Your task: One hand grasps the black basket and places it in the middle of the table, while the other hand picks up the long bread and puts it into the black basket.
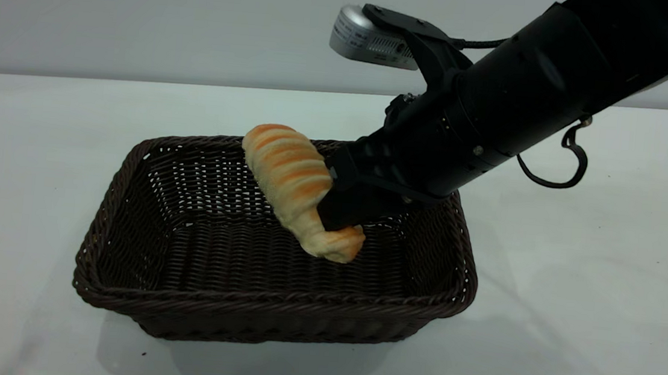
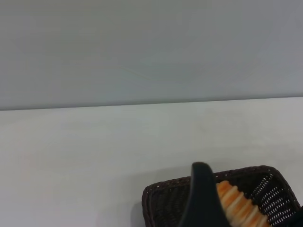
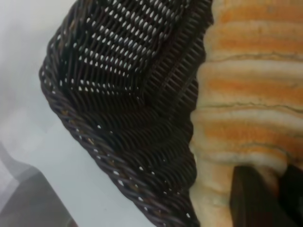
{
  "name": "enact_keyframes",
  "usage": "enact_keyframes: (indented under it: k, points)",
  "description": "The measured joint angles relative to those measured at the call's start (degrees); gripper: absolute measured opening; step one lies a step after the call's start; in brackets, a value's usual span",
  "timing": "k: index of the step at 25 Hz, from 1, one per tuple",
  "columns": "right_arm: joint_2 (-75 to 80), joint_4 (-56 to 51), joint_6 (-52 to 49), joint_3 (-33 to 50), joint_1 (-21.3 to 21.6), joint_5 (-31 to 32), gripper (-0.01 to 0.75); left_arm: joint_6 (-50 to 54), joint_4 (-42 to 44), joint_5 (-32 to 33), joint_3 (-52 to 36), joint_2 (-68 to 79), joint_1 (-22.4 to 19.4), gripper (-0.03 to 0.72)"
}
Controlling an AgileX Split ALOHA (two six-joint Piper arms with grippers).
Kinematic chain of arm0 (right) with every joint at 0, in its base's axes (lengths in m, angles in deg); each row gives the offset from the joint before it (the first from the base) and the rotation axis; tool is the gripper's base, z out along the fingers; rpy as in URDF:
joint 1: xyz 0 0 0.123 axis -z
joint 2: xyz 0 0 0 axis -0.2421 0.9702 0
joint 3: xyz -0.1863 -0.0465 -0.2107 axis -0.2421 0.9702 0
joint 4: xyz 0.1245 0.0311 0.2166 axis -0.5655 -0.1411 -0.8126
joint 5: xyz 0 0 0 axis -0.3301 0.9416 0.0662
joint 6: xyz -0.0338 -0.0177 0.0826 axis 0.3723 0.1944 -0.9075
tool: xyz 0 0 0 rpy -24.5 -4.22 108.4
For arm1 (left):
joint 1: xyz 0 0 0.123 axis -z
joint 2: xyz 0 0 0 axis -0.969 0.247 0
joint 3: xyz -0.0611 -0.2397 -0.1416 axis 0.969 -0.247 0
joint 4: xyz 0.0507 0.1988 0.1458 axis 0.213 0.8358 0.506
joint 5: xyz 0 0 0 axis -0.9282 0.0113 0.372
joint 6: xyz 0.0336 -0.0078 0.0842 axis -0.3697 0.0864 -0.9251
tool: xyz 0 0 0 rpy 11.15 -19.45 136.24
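Over the black basket [image 1: 275, 303] on the table [image 1: 589, 306], the right gripper [image 1: 341, 212] coming from 2 o'clock is clamped on the long bread [image 1: 295, 184], tilted, low end inside.

Striped long bread [image 1: 290, 174] tilted, low end inside black basket [image 1: 178, 313].

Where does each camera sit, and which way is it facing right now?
Exterior: off the rig, looking down across the table at the black basket; right arm and right hand clamp the long bread.
Left wrist: looks over table toward wall; dark finger shows.
Right wrist: close on the bread; fingers show.
All share basket and bread.
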Motion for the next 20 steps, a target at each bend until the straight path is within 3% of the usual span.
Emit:
enact_keyframes:
  k: [6, 9, 14, 20]
  points:
    - [0.0, -0.2, 0.9, -1.8, 0.0, 0.8, 0.461, -0.1, 0.0, 0.0, 0.0, 0.0, 0.0, 0.586]
    - [-1.0, -0.1, 0.8, -4.7, 0.0, 2.1, 0.566, -0.6, -0.1, 0.0, 0.0, -0.2, 0.0, 0.586]
    - [-8.3, 8.4, -4.1, -11.7, 0.0, 6.6, 0.513, -5.0, -0.1, 0.1, 0.0, -3.7, 0.0, 0.586]
    - [-24.0, 42.2, -30.9, -17.9, 0.0, 14.3, 0.409, -7.4, -0.1, 4.7, 0.0, -11.9, 0.0, 0.586]
